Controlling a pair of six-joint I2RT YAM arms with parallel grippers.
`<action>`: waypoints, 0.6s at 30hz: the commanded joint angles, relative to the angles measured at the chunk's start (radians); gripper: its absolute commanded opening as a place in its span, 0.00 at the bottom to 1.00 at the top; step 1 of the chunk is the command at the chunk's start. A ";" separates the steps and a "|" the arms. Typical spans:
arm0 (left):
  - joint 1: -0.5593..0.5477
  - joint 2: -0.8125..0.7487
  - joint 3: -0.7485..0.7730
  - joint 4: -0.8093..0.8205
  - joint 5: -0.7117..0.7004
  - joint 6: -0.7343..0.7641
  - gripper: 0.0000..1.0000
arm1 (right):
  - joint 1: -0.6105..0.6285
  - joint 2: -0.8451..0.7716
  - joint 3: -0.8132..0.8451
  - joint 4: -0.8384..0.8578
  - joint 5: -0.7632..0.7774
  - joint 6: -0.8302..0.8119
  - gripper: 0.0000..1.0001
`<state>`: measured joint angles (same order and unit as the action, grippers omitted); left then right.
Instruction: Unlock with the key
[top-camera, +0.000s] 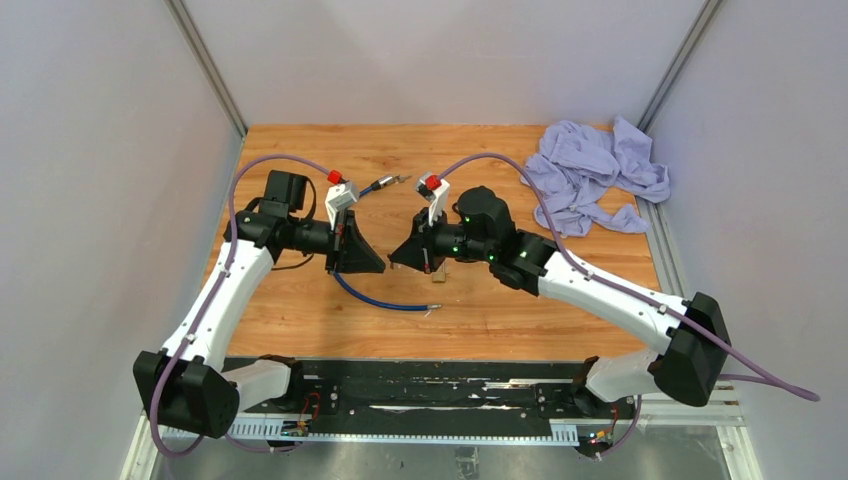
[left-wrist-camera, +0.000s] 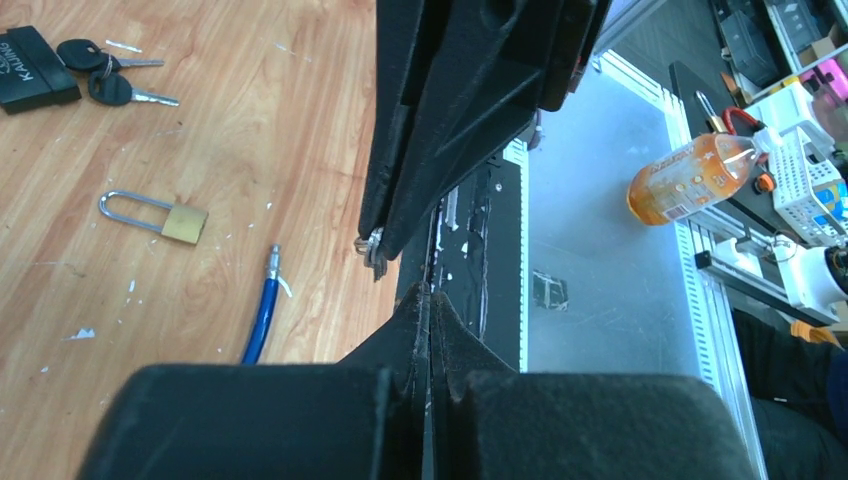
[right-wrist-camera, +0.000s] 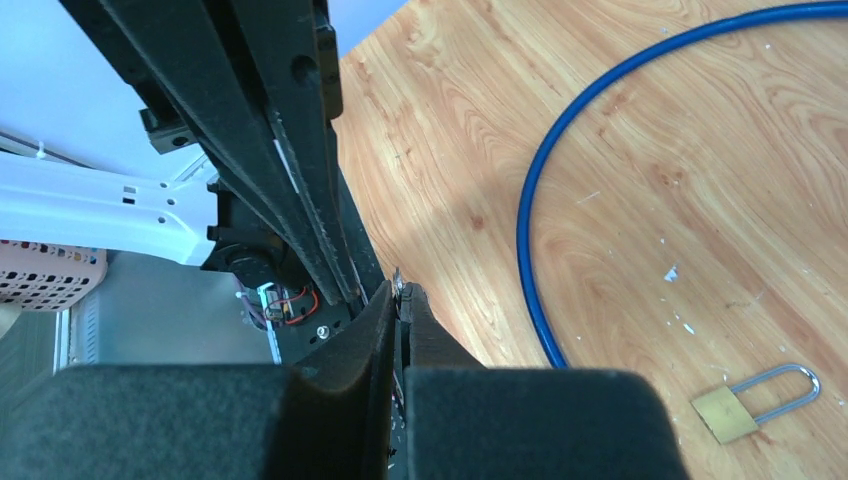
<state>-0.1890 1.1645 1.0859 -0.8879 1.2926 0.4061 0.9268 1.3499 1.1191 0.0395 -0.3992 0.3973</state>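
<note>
Left end effector (left-wrist-camera: 430, 295) and right end effector (right-wrist-camera: 400, 292) are both showing fingers pressed together. Padlock (left-wrist-camera: 160, 215) is lying on the desk (left-wrist-camera: 250, 120) in both wrist views; keys (left-wrist-camera: 118, 78) are showing only in the left one.

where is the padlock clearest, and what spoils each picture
Left wrist view: padlock sharp and evenly lit, though the dark left hand fills the middle. Right wrist view: padlock sharp at the corner, right hand a black unlit mass, uneven light across the table. Top external view: sharp overall, padlock too small and hidden to make out.
</note>
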 joint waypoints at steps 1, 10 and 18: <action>0.005 0.001 0.015 -0.011 0.031 -0.010 0.00 | 0.000 -0.003 -0.005 -0.021 0.039 -0.020 0.01; 0.005 -0.018 -0.019 -0.013 -0.015 0.013 0.22 | 0.001 0.005 -0.020 0.066 0.002 0.062 0.00; 0.000 -0.028 -0.013 -0.012 -0.166 0.049 0.33 | 0.030 0.056 -0.003 0.146 0.021 0.120 0.01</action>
<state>-0.1890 1.1587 1.0649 -0.8997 1.2026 0.4320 0.9302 1.3758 1.1091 0.1173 -0.3843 0.4820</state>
